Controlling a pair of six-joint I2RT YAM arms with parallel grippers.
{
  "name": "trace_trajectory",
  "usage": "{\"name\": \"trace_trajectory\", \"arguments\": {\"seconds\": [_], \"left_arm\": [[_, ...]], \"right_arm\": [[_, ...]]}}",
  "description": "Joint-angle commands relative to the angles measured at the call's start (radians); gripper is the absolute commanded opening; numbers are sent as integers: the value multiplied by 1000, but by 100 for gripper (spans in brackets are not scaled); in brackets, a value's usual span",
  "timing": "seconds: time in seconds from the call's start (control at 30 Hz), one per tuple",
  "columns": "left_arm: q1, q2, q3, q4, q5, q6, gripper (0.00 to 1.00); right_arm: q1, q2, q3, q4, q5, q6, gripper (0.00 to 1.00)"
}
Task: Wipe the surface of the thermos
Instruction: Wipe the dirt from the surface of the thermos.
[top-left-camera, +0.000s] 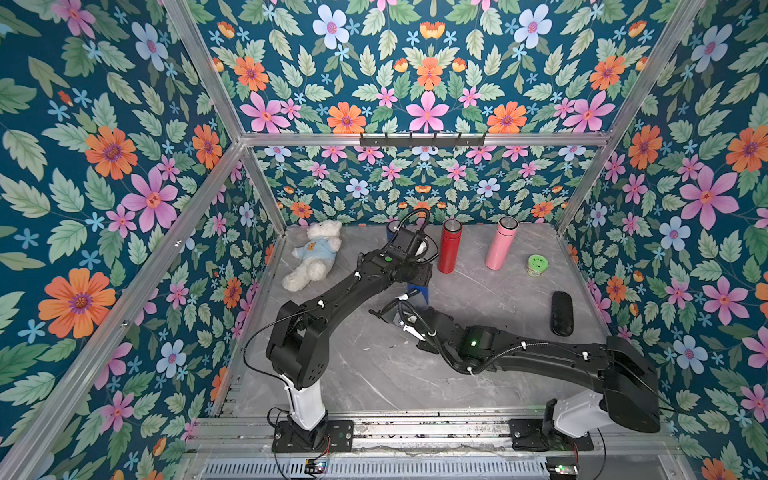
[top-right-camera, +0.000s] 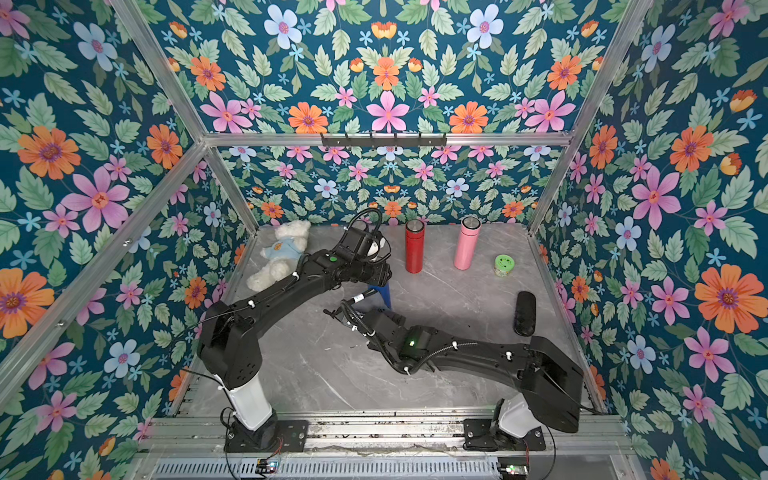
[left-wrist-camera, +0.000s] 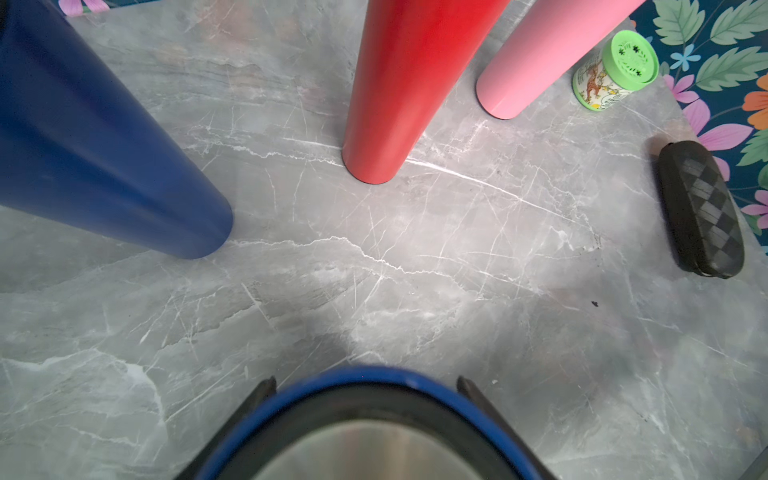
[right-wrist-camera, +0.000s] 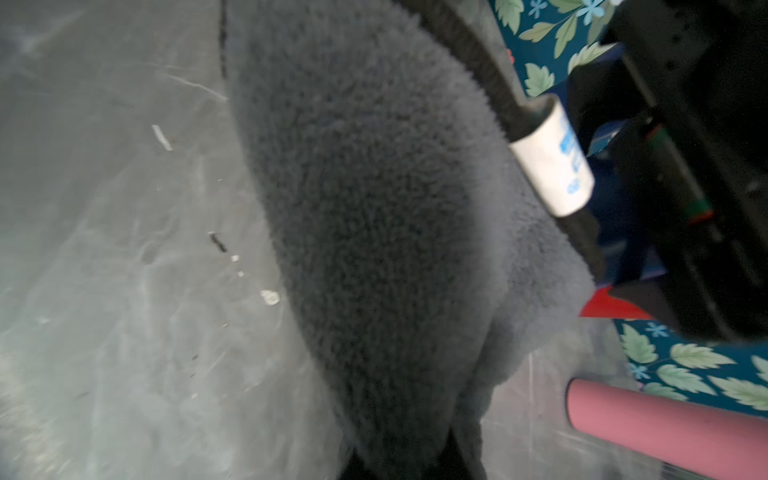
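Both claws are clenched, the left gripper (left-wrist-camera: 365, 386) on the top of the blue thermos (top-left-camera: 418, 293) tilted mid-table, the right gripper (top-right-camera: 338, 312) on the grey cloth (right-wrist-camera: 374, 208), so a hard sideways wipe could turn it in the jaws.

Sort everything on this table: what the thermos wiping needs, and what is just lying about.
In use: blue thermos between the left jaws; grey cloth in the right jaws.
Lying about: red thermos, pink thermos, second blue thermos, teddy bear, green-lidded jar, black case.
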Motion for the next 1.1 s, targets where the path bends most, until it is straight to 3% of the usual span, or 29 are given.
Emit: {"name": "trace_trajectory", "arguments": {"seconds": [0.0,0.2,0.67,0.8,1.07], "left_arm": [[-7,1,-15,-71,-5,11,0],[-7,-11,-38,-97,-19,19,0],[-9,6,-20,-159,-21,33,0],[-9,9,-21,-170,-28,36,0],[-9,23,-13,-186,-27,36,0]], "right_arm": [[-39,31,45,111,114,-149,0],[-96,45,57,174,101,-212,0],[-95,245,-88,324,65,-102,0],[-91,221,-61,376,125,-190,0],[-68,138,-57,670,241,-487,0]]}}
